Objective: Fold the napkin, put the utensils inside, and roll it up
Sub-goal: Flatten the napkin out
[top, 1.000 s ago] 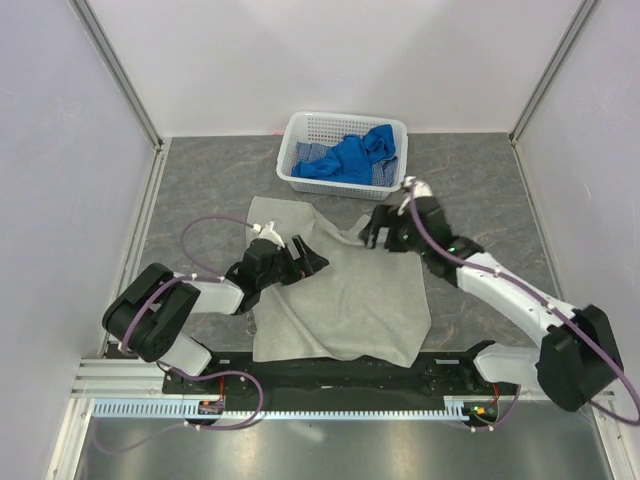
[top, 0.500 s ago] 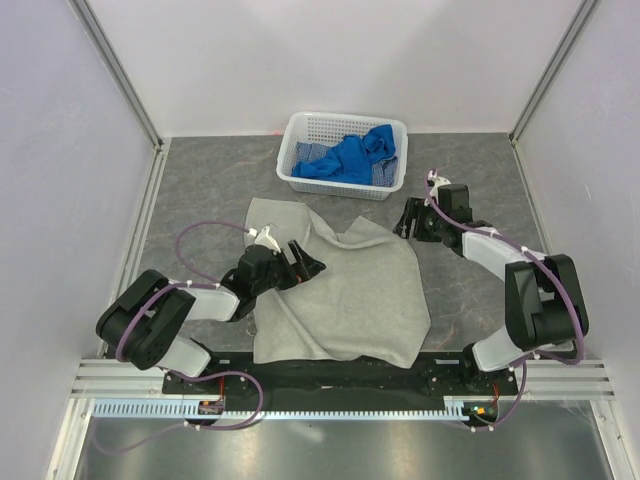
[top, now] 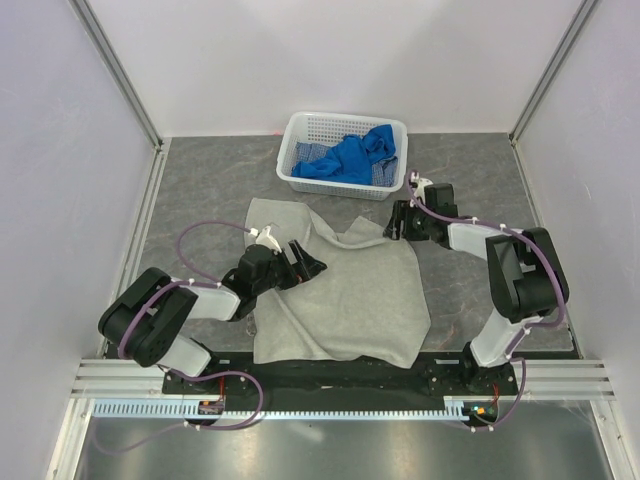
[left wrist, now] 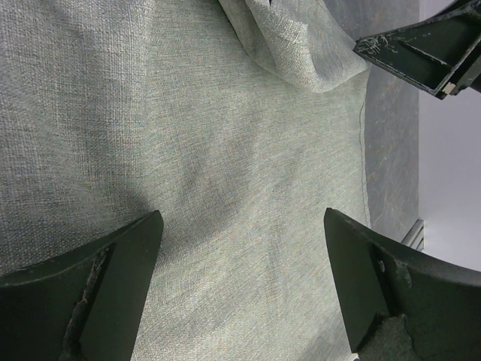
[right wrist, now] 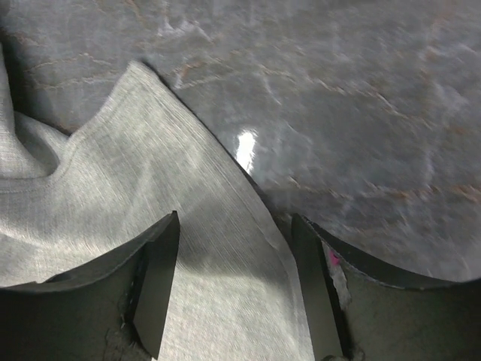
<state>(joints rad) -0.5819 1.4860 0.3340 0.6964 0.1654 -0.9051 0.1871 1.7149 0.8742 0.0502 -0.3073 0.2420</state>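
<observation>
The grey-beige napkin [top: 345, 295] lies spread on the table, with its far left part folded over into a ridge [left wrist: 301, 45]. My left gripper [top: 305, 263] hovers low over the middle of the napkin [left wrist: 225, 135]. Its jaws stand wide open [left wrist: 242, 218] with only cloth below. My right gripper [top: 400, 222] is at the napkin's far right corner. It is open [right wrist: 235, 219], and the napkin's edge [right wrist: 225, 188] runs between its fingers. The utensils do not show, save for a tip peeking out from under the napkin's left edge.
A white basket [top: 300, 135] with bright blue cloths [top: 350, 158] stands at the back, just beyond the napkin. Dark marbled tabletop [top: 470, 200] lies bare to the right of the napkin. White walls enclose the table on three sides.
My right gripper swung right off the napkin, then came back a little to its far right corner, its jaws narrowing and its elbow folding in. The left gripper barely moved.
</observation>
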